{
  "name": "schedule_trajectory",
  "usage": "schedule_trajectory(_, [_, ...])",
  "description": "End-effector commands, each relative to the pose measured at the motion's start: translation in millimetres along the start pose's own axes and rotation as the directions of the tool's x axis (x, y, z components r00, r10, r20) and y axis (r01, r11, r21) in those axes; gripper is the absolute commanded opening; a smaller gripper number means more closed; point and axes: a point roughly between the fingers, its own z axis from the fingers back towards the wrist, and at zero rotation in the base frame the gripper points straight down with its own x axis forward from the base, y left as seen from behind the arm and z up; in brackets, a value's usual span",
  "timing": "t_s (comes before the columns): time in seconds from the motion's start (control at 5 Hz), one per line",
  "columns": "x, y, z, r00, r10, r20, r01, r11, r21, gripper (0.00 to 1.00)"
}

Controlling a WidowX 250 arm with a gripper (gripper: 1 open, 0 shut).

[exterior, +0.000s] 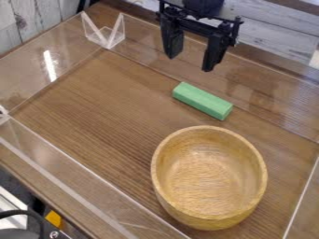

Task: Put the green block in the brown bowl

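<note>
Grain shows inside the brown bowl point(210, 176), which sits nearest on the wooden desk point(88, 112), toward the right. Just beyond its far rim lies the green block point(202, 100), flat and angled, apart from the bowl. Farther back, the black claw point(195, 51) hangs above the desk, fingers spread open, empty.

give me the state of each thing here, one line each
gripper: open, empty, pointing down above the table, behind the block
block: lying flat on the table, untouched, outside the bowl
bowl: upright, empty, near the front edge
</note>
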Motion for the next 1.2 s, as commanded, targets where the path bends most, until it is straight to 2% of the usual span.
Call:
schedule_trajectory(0.0, [0.4, -1, -5.2, 1.000, 0.027, -0.014, -0.027, 1.000, 0.000, 1.00])
schedule_trajectory(0.2, [8.5, -5, -11.1, 0.997, 0.077, -0.019, -0.077, 0.997, -0.002, 1.00])
schedule_trajectory(0.4, [17.0, -8, -15.0, 0.995, 0.095, -0.019, -0.095, 0.995, 0.003, 1.00])
schedule_trajectory(0.6, [19.9, -9, -19.4, 0.986, 0.166, -0.025, -0.166, 0.986, 0.002, 1.00])
schedule_trajectory(0.8, [22.2, -10, -23.2, 0.966, 0.258, -0.030, -0.258, 0.966, 0.001, 1.00])
schedule_trajectory(1.0, [25.9, -10, -26.0, 0.917, 0.398, -0.029, -0.399, 0.917, -0.010, 1.00])
